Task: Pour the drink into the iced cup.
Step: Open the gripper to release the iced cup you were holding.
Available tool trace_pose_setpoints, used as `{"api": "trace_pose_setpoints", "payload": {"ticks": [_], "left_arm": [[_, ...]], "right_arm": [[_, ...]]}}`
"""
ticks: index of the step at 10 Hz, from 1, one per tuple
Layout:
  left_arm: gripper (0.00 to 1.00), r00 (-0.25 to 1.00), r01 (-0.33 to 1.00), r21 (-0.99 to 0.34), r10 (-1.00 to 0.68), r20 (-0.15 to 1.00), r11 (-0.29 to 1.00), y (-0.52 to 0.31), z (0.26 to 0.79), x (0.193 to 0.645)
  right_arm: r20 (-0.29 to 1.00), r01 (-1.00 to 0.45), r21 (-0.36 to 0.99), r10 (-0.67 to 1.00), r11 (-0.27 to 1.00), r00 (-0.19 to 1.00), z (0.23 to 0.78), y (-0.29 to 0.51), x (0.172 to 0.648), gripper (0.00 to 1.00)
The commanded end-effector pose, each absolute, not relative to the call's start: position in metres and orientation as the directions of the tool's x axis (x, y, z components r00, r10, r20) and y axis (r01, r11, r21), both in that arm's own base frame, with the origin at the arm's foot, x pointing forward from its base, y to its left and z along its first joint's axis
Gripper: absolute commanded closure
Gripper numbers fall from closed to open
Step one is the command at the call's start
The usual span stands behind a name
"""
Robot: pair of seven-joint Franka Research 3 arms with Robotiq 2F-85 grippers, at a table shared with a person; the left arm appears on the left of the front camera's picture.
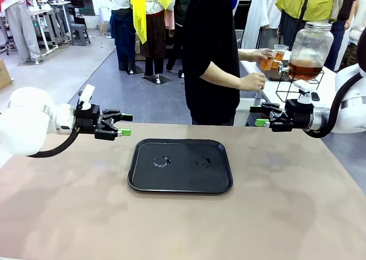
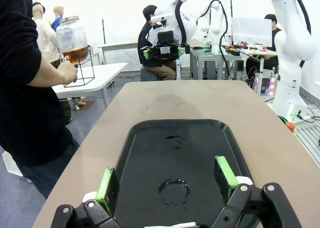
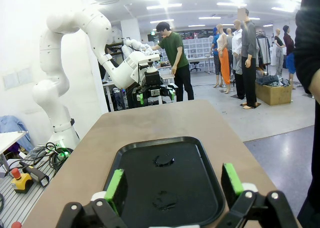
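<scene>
The drink (image 1: 302,70) is amber liquid in the bottom of a clear glass dispenser jar (image 1: 311,43) on a wire stand on the side table at far right. It also shows in the jar (image 2: 75,54) in the left wrist view. A person in black holds a clear cup (image 1: 277,55) with amber liquid at the jar. I cannot tell whether it holds ice, and I cannot pick out the iced cup. My left gripper (image 1: 123,124) hovers open left of the black tray (image 1: 143,183). My right gripper (image 1: 260,115) hovers open to the tray's right. Both are empty.
The tray (image 2: 131,138) bears two wet ring marks. The person's other hand (image 1: 251,82) is low near the table's far right corner. The tan table (image 1: 68,203) lies around the tray. Clothed mannequins stand far behind.
</scene>
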State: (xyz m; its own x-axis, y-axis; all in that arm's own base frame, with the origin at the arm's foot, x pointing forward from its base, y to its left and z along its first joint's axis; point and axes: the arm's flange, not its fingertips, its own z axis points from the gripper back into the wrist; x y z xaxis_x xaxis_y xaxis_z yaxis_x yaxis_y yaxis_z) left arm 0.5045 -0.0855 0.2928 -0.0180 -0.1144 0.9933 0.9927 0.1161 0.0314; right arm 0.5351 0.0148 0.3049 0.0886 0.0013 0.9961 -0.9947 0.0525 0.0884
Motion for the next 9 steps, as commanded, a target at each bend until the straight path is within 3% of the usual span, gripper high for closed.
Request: {"api": "trace_pose_setpoints", "payload": {"ticks": [1,9], "left_arm": [[0.00,-0.009,0.992,0.023,-0.119,0.993,0.121,-0.0864,0.2953,0.5064],[0.00,-0.009,0.992,0.023,-0.119,0.993,0.121,-0.0864,0.2953,0.5064]], "right_arm": [[0.997,-0.995,0.081,0.001,0.051,0.082,0.3083,0.0151,0.5362,0.00],[0.997,-0.995,0.081,0.001,0.051,0.082,0.3083,0.0151,0.5362,0.00]]}}
